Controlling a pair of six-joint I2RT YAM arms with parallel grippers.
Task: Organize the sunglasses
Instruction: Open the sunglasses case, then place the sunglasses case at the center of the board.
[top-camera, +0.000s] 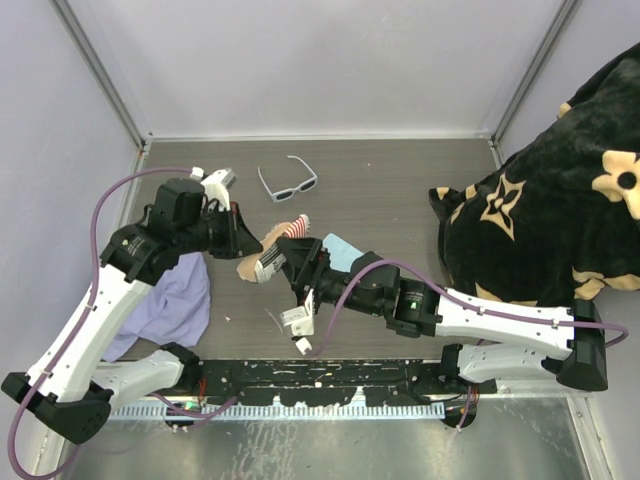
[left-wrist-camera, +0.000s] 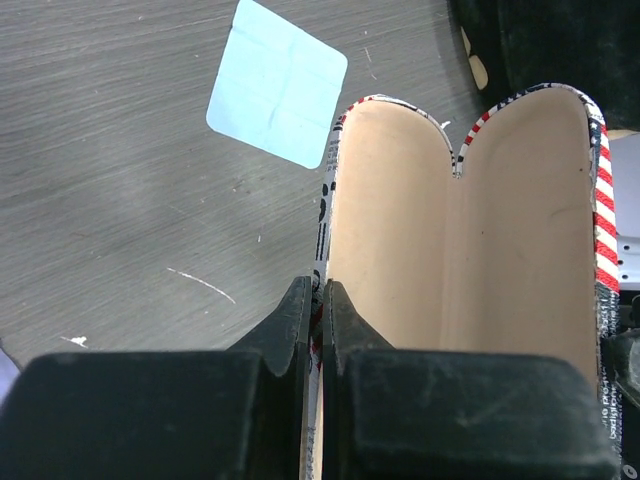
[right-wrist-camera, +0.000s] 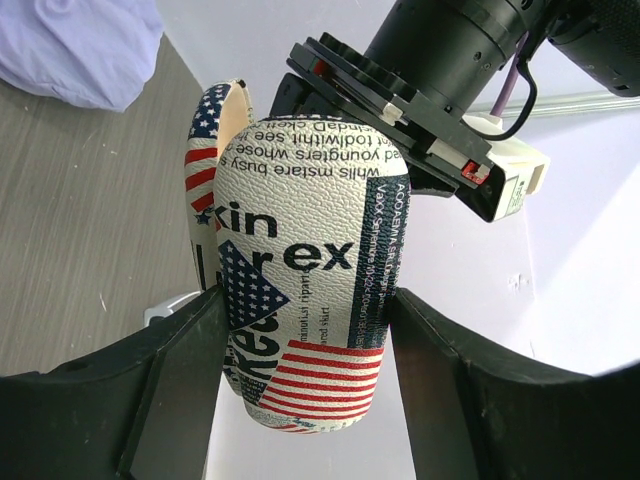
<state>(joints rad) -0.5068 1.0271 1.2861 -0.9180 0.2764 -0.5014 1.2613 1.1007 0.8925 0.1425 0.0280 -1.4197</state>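
The sunglasses (top-camera: 288, 181), white frame with dark lenses, lie on the table at the back, apart from both grippers. The flag-patterned case (top-camera: 278, 243) is held open between the arms above mid-table. My left gripper (top-camera: 244, 233) is shut on one thin wall of the case; in the left wrist view (left-wrist-camera: 320, 292) the jaws pinch that edge beside the empty tan lining (left-wrist-camera: 450, 250). My right gripper (top-camera: 284, 263) holds the case's other half; in the right wrist view (right-wrist-camera: 305, 300) both fingers press its printed shell (right-wrist-camera: 300, 250).
A light blue square cloth (top-camera: 341, 251) lies flat just right of the case, also in the left wrist view (left-wrist-camera: 277, 83). A lavender cloth (top-camera: 178, 298) lies at the front left. A large black patterned plush bag (top-camera: 545, 215) fills the right side.
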